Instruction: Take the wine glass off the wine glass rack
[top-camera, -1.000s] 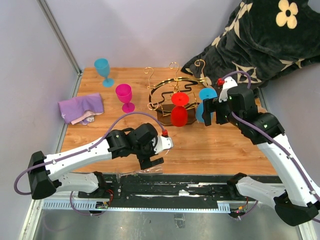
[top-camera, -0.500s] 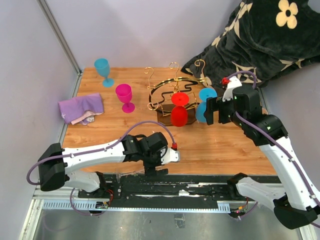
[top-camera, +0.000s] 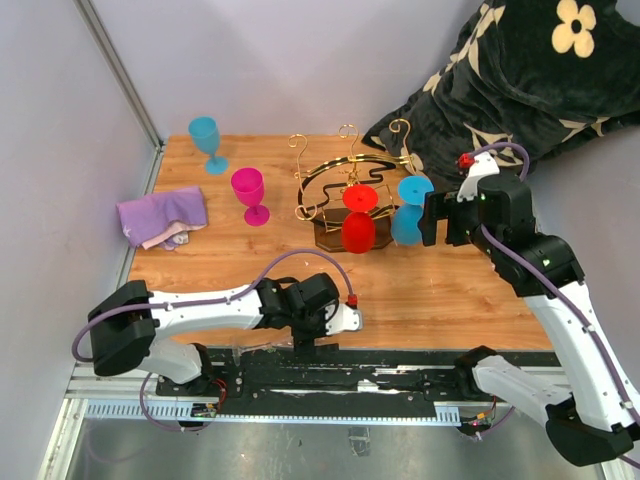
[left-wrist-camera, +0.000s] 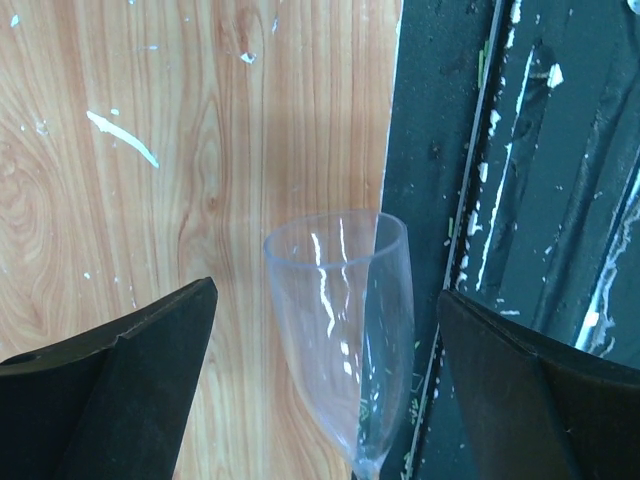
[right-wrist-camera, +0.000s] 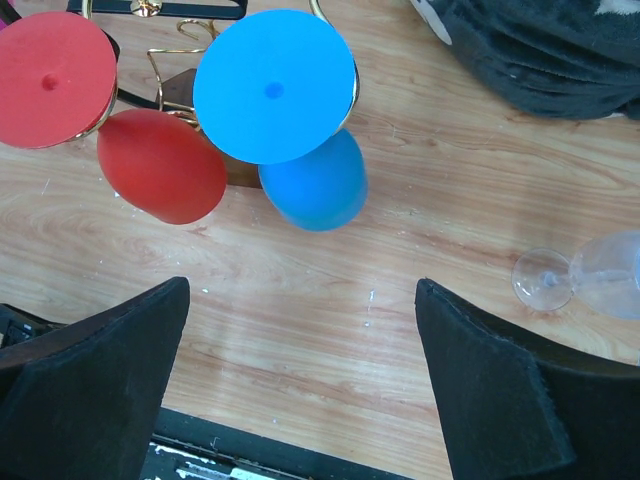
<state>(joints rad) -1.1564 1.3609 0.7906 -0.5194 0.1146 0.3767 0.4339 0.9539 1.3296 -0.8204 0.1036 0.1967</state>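
Observation:
The gold wire wine glass rack (top-camera: 345, 178) stands on a dark brown base (top-camera: 328, 238) at mid table. A red wine glass (top-camera: 357, 226) and a blue wine glass (top-camera: 408, 216) hang upside down from it. My right gripper (top-camera: 432, 220) is open just right of the blue glass and not touching it. In the right wrist view the blue glass (right-wrist-camera: 290, 120) and red glass (right-wrist-camera: 150, 165) lie beyond my open gripper (right-wrist-camera: 300, 370). My left gripper (top-camera: 318, 336) is at the table's near edge, open around a clear wine glass (left-wrist-camera: 345, 325) without touching it.
A pink glass (top-camera: 249, 192) and a teal glass (top-camera: 206, 141) stand at back left, beside a lilac cloth (top-camera: 162, 216). A dark flowered blanket (top-camera: 520, 70) lies at back right. Another clear glass (right-wrist-camera: 590, 275) stands on the table right of the rack.
My left gripper has moved right and toward the near edge. My right gripper has drawn a little to the right, away from the blue glass. The glasses on the rack have not moved.

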